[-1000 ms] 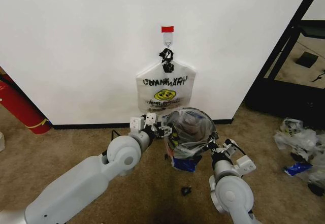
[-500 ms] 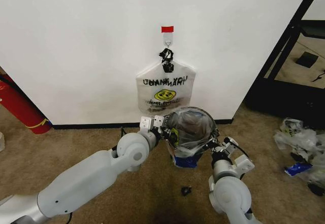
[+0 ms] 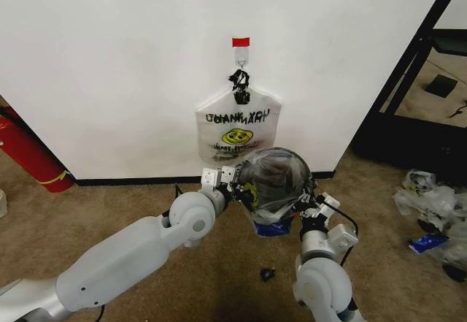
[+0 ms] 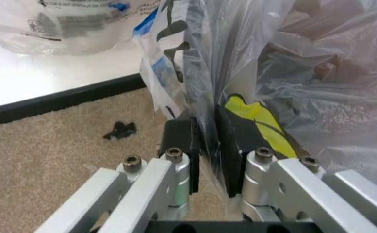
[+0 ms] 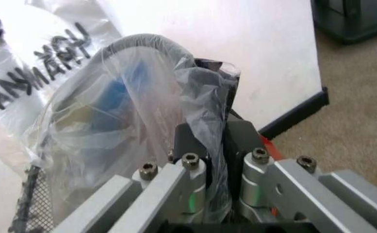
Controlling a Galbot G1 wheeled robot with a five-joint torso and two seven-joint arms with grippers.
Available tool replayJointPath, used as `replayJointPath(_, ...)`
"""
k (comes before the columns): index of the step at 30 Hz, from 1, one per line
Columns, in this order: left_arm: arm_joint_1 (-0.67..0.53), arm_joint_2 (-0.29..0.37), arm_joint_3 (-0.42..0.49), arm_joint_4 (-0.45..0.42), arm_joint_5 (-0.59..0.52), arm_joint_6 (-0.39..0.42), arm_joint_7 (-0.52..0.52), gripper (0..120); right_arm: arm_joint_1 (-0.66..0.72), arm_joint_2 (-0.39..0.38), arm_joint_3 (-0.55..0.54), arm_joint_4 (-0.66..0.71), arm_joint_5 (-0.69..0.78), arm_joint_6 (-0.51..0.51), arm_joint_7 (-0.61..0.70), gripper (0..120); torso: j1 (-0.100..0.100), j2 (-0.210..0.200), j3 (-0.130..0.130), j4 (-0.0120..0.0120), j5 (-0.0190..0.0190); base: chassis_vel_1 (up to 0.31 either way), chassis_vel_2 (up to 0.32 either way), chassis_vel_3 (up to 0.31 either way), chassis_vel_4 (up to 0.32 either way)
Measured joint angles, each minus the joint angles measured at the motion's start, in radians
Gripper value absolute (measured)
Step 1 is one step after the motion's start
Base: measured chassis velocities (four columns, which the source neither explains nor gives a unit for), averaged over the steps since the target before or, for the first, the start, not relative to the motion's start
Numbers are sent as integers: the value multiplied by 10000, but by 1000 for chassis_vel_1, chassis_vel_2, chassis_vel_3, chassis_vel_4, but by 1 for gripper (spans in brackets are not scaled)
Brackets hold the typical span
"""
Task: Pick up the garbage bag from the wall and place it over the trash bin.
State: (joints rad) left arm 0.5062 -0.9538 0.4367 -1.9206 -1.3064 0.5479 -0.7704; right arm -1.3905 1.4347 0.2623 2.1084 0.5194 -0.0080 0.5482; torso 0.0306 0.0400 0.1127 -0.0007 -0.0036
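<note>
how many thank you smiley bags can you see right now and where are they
2. One bag hangs from the hook on the wall. The garbage bag is stretched over the trash bin, pinched by the left gripper and right gripper. The wrapper heap may hide more.

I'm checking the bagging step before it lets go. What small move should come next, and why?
Probably draw both edges further down. The left gripper and right gripper each pinch the garbage bag, stretched over the trash bin rim, yet its film looks bunched high.
</note>
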Motion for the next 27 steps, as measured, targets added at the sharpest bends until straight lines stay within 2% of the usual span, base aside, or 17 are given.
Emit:
replayJointPath(6,-23,50,-143,-157,-234,-116,-297,7,-99,-29,92,-158,-57,170,-205,6,0,0,0,-1,1,0,0,0,0)
replayJointPath(10,17,124,-253,-297,-253,-238,-569,4,-156,-73,157,-285,-3,259,-225,20,0,0,0,2,-1,0,0,0,0)
replayJointPath(12,59,182,-322,-369,-282,-245,-666,4,-224,-102,161,-289,47,268,-244,32,0,0,0,0,3,0,0,0,0)
replayJointPath(13,59,182,-322,-369,-282,-245,-666,4,-224,-102,161,-289,47,268,-244,32,0,0,0,0,3,0,0,0,0)
replayJointPath(16,117,245,-384,-419,-291,-244,-696,4,-288,-122,151,-252,70,269,-268,42,0,0,0,0,-1,0,0,0,0)
replayJointPath(17,142,274,-405,-445,-295,-241,-714,4,-340,-148,141,-206,82,269,-293,49,0,0,0,1,0,0,0,0,0)
replayJointPath(24,176,379,-437,-460,-306,-222,-735,4,-532,-332,173,-108,106,313,-525,69,0,0,0,0,0,0,0,0,0)
replayJointPath(27,134,450,-444,-473,-317,-221,-717,3,-698,-533,335,-25,247,575,-850,86,0,0,0,0,2,0,0,0,0)
